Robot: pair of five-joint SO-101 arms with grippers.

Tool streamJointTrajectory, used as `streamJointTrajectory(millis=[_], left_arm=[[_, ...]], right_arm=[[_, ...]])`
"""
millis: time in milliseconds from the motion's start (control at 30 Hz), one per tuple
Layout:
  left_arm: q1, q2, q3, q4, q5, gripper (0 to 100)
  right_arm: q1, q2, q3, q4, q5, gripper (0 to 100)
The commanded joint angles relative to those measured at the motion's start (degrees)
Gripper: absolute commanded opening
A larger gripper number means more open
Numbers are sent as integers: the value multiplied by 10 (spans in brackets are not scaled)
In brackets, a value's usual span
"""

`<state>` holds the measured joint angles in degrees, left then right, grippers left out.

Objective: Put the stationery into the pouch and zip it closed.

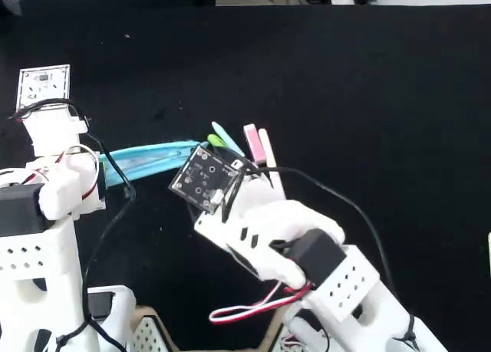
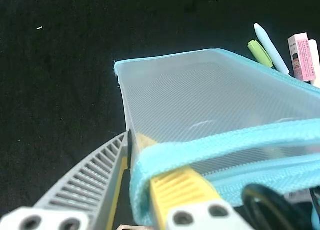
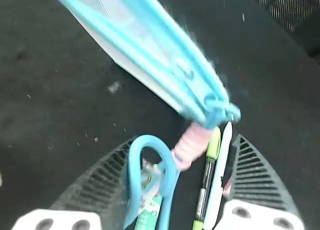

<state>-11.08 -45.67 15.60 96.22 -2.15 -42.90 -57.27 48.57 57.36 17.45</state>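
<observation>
Bright, even overhead light falls on the matte black desk [image 1: 368, 83], leaving hardly any shadows. The pouch [image 2: 200, 99] carries a faint sheen.

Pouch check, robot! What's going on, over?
Left gripper shut on pouch edge. Right gripper open over pens. Pens outside pouch.

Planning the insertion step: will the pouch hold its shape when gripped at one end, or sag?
Probably floppy: the pouch is thin see-through mesh with a soft zipper band, so its mouth may collapse. It looks light and, pinched at one end by the left end effector, could swing when the pens push it.
</observation>
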Motion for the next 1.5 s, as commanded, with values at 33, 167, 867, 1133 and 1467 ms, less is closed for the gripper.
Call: streamJointTrajectory(millis=[33,167,867,1133,1467], left_arm=[[7,4,9,0,1,30],[7,4,9,0,1,30],[7,4,9,0,1,30],[7,4,9,0,1,30],[7,4,9,0,1,30]], right_arm=[[11,-5,5,4,2,340],[18,-2,-6,12,-3,424],[65,139,-22,-108,-30,421],[64,20,-31,-87,-21,83],[80,-4,-57,4,14,129]])
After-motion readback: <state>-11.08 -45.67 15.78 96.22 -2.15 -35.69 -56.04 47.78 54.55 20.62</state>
